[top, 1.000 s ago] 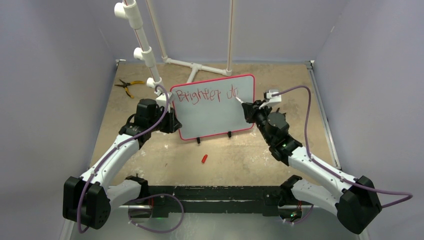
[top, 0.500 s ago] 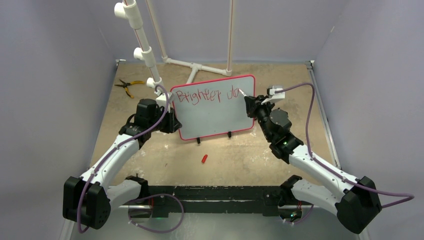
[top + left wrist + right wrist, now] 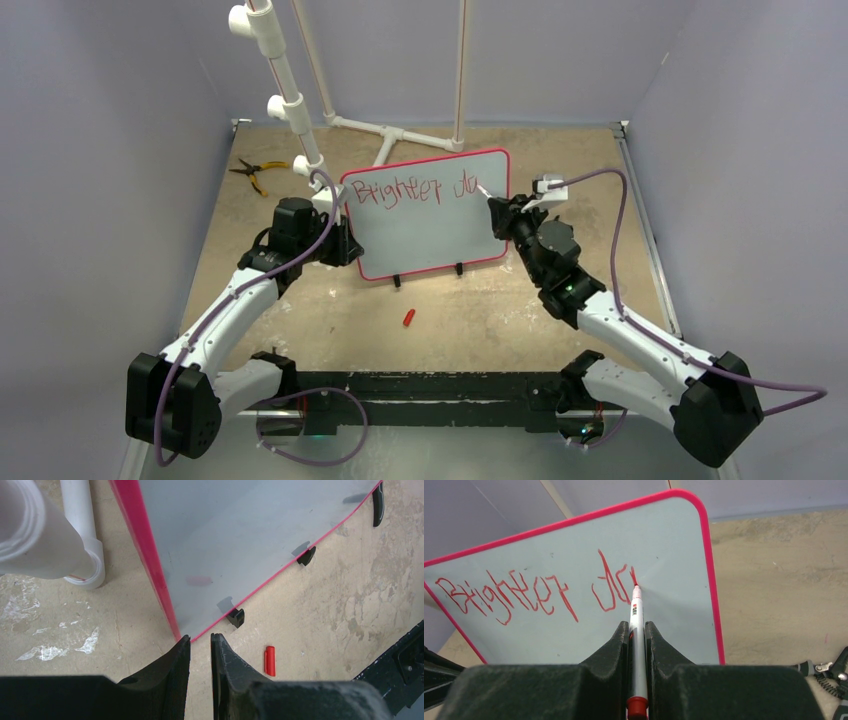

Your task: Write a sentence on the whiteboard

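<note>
Writing the sentence (image 3: 524,597) is under way: the right claw (image 3: 637,625) grasps the marker (image 3: 636,605), tip touching the whiteboard (image 3: 425,235) at the top row's right end. The board stands mid-counter (image 3: 480,300), and the left claw (image 3: 200,640) looks clenched on its near-left corner. The next move calls for steady strokes finishing the second word.

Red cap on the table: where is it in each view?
Top external: red cap at lower centre, on the table in front of the whiteboard.
Left wrist: bottom, right of centre, below the board's corner foot.
Right wrist: not in view.
Shared landmark: the whiteboard's red frame.
</note>
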You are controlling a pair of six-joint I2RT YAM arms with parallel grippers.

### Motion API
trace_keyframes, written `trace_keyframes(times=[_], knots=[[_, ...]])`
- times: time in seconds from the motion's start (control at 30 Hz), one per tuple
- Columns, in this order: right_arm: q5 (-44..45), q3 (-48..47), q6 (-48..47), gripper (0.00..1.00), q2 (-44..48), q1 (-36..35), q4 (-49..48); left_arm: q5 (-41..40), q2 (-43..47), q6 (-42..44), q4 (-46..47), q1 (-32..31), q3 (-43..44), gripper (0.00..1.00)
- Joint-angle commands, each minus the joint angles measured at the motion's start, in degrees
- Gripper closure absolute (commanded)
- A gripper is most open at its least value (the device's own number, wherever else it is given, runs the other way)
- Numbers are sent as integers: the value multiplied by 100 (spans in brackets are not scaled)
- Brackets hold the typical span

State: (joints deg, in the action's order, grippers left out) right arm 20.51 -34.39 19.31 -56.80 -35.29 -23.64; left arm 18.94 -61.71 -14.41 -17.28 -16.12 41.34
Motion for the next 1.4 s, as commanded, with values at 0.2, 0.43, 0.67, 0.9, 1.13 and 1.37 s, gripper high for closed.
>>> trace_keyframes(times=[0.2, 0.43, 0.67, 0.9, 1.13, 1.37], knots=[[216, 257, 264, 100, 219, 13, 243, 84, 124, 0, 198, 30, -11, 80], [412, 42, 96, 100, 356, 13, 233, 68, 133, -1, 198, 30, -12, 80], [339, -85, -33, 100, 378, 13, -107, 74, 117, -4, 198, 30, -11, 80], [276, -222, -188, 100, 164, 19, -439, 68, 110, 0, 199, 30, -6, 80], [414, -187, -173, 100, 11, 13, -357, 77, 89, 7, 201, 30, 0, 80], [506, 119, 143, 100, 286, 18, 122, 109, 98, 0, 214, 30, -3, 80]])
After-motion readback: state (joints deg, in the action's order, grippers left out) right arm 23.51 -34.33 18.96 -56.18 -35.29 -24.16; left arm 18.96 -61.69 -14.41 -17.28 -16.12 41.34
